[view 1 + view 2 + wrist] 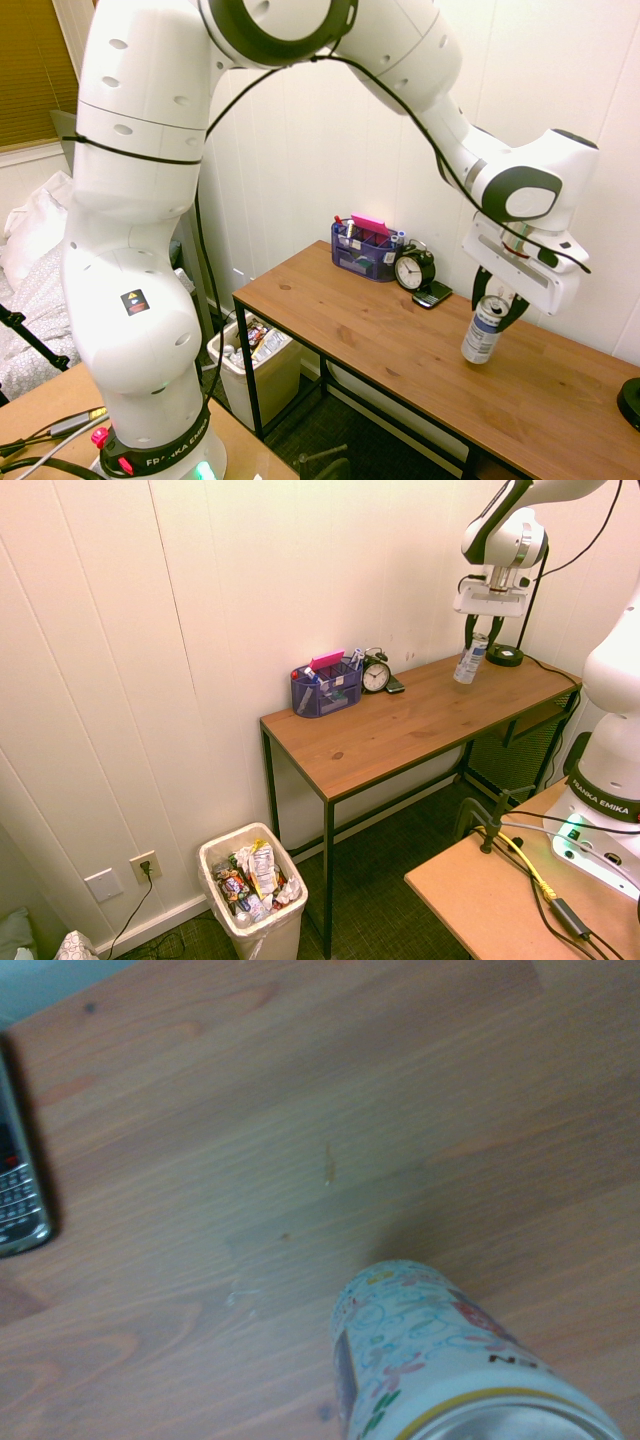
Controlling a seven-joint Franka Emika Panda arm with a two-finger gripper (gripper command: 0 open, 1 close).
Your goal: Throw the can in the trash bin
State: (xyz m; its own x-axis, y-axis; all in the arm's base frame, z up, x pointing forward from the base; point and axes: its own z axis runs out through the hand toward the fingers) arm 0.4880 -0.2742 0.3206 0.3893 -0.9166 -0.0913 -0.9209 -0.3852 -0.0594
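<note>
While the gripper (499, 300) is clamped on the can (483, 332), seemingly just lifted, it must travel to the trash bin (252, 891) beside the table (400, 730).

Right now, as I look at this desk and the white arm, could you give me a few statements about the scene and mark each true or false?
1. The gripper is shut on the can. True.
2. The can lies flat on the desk. False: it hangs upright, held by its top.
3. The trash bin stands on the floor beside the desk and holds rubbish. True.
4. The alarm clock sits inside the trash bin. False: it stands on the desk next to the blue organizer.
5. A phone lies on the desk by the clock. True.
</note>
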